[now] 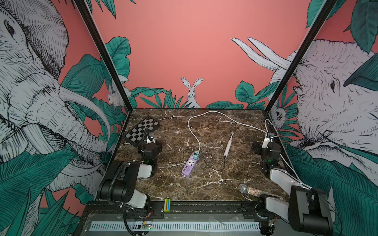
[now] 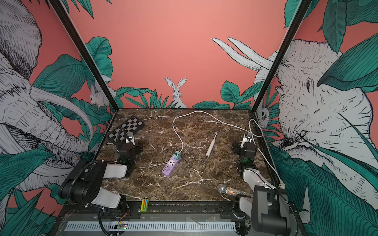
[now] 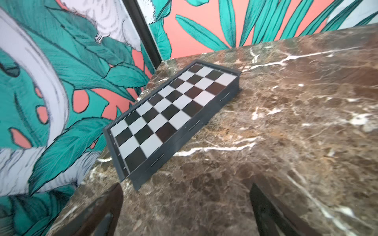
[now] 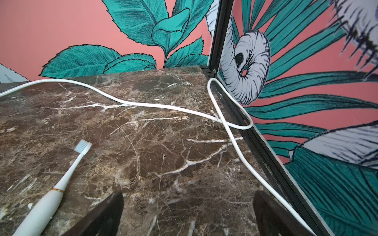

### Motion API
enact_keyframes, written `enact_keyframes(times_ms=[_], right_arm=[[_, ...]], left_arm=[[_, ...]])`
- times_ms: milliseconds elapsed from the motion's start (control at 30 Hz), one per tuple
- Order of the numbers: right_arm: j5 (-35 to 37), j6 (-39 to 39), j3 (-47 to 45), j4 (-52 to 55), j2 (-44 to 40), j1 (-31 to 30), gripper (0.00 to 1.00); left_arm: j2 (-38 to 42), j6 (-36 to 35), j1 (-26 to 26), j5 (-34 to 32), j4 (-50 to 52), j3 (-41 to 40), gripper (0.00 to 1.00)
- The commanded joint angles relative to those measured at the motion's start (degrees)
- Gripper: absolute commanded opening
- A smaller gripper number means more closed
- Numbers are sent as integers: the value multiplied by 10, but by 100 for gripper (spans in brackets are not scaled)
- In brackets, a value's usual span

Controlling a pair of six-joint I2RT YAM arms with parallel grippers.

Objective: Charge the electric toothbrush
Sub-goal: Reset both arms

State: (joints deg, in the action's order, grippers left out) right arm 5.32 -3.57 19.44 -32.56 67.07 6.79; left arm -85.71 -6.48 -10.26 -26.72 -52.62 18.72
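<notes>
The electric toothbrush (image 1: 228,146) (image 2: 210,147) lies flat on the marble table right of centre, with its bristle head pointing to the back wall. A thin black cable (image 1: 216,168) curves from the handle's near end to a teal adapter (image 1: 196,155) on the purple power strip (image 1: 189,165) (image 2: 170,166). My right gripper (image 4: 188,196) is open over bare marble, and the toothbrush (image 4: 51,194) lies off to one side of it. My left gripper (image 3: 186,190) is open and empty near the table's left side, facing the chessboard.
A folded chessboard (image 1: 142,130) (image 3: 173,114) lies at the back left. The strip's white cord (image 1: 196,134) (image 4: 163,106) loops across the back to the right wall. A glittery microphone (image 1: 251,190) lies at the front right. A small striped block (image 1: 167,205) sits on the front rail.
</notes>
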Motion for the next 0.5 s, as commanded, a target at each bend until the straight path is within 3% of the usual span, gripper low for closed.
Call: enact_keyframes(times_ms=[0, 133, 200, 467], right_arm=[[-12, 12, -22, -54, 7, 2, 97], [-30, 18, -29, -125, 59, 2, 97], [-41, 24, 1, -64, 58, 2, 97], [-84, 29, -1, -73, 63, 1, 97]], left_arm=[[0, -8, 15, 55, -55, -5, 99], [-45, -20, 21, 79, -117, -8, 99], [-21, -8, 21, 81, -32, 11, 99], [-35, -1, 30, 80, -22, 29, 99]])
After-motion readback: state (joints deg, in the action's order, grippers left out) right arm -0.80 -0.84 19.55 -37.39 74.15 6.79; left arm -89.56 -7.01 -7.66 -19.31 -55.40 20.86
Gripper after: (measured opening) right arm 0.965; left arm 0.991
